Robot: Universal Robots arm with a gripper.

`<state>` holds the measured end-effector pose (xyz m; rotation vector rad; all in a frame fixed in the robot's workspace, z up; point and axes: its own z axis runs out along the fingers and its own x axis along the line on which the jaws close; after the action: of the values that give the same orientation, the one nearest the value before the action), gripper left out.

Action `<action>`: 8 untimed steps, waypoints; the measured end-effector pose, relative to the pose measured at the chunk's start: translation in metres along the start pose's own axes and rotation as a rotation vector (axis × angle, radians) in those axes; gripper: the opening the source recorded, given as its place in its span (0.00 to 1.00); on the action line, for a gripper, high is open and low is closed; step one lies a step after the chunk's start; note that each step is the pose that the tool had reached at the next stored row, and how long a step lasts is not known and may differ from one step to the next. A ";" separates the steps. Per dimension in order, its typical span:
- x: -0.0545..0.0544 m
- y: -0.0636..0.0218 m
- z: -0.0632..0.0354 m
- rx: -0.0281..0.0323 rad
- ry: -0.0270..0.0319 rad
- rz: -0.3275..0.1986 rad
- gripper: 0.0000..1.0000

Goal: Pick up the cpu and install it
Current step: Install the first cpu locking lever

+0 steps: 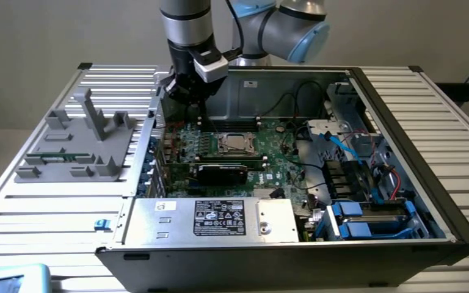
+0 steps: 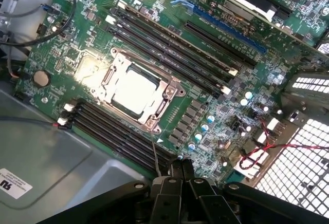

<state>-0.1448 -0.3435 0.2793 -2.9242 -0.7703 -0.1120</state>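
Placement looks finished: the cpu (image 2: pixel 134 91) lies flat inside the motherboard's socket (image 2: pixel 165 96), its silver top ringed by the socket's metal frame, though I cannot tell whether that frame is latched. The gripper (image 2: pixel 181 166) hangs just beside the socket, above the memory slots (image 2: pixel 113 131), with its fingers pressed together on nothing. Any move from here calls for clearance from the socket's raised frame and those slots.

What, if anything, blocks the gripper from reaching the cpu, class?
Probably yes, it can reach. The case lies open, the cpu sits uncovered in its socket, and nothing stands between it and the shut gripper above the board.
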 end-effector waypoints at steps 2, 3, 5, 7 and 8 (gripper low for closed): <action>0.000 0.0002 0.0024 -0.0006 -0.0003 0.016 0.11; 0.000 0.0002 0.0034 -0.0007 -0.0007 0.023 0.11; -0.001 0.0000 0.0046 0.0015 -0.0002 0.031 0.11; -0.001 -0.0001 0.0054 0.0075 0.0013 0.038 0.11; -0.002 -0.0002 0.0059 0.0107 0.0024 0.042 0.11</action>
<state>-0.1459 -0.3433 0.2733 -2.9277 -0.7059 -0.1072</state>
